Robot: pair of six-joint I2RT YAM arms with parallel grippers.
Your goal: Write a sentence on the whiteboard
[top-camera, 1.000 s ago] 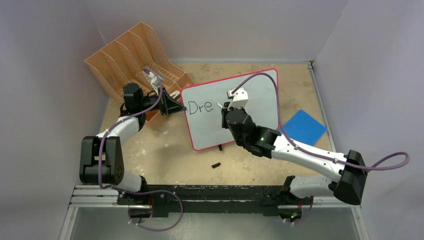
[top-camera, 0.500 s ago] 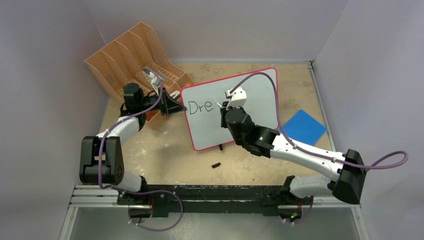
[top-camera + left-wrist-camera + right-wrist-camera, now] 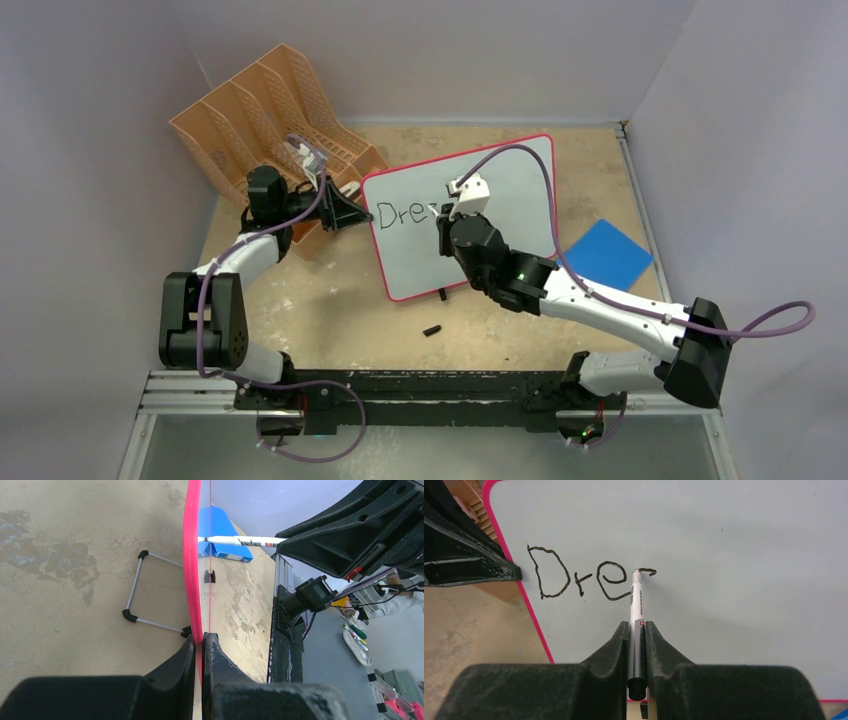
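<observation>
I am clamping my left pincer [image 3: 202, 642] shut on the red-pink rim of the whiteboard [image 3: 192, 555], its two jaws pinching the thin edge between them. From above, that grip is sitting at the board's 9 o'clock side. The whiteboard [image 3: 415, 262] is occupying the middle of the table [image 3: 330, 300], turned a little so that its top edge is climbing gently between 2 and 3 o'clock. My right pincer [image 3: 637, 627] is closed on a marker [image 3: 636, 605], gripping the barrel lengthwise with the tip pointing to 12 o'clock in my right wrist view. The tip is pressing on the white surface just right of the last finished letter, at a small hooked stroke. The sentence [image 3: 579, 580] is reading "Dre" so far, in thin black lines, and it is lying in the board's upper left part, toward 10 o'clock of its middle. From above, my right pincer [image 3: 447, 222] is hanging over the board just at 3 o'clock of those letters. An orange file rack [image 3: 270, 110] is standing at 10 o'clock of the board, close behind my left pincer [image 3: 352, 213]. A blue pad [image 3: 610, 253] is lying at 3 o'clock, just beside the board's right edge. A small black cap [image 3: 432, 329] is resting on the table at 6 o'clock, near the board's lower edge. In my left wrist view a grey wire stand [image 3: 150, 590] is showing at 9 o'clock of the rim.
</observation>
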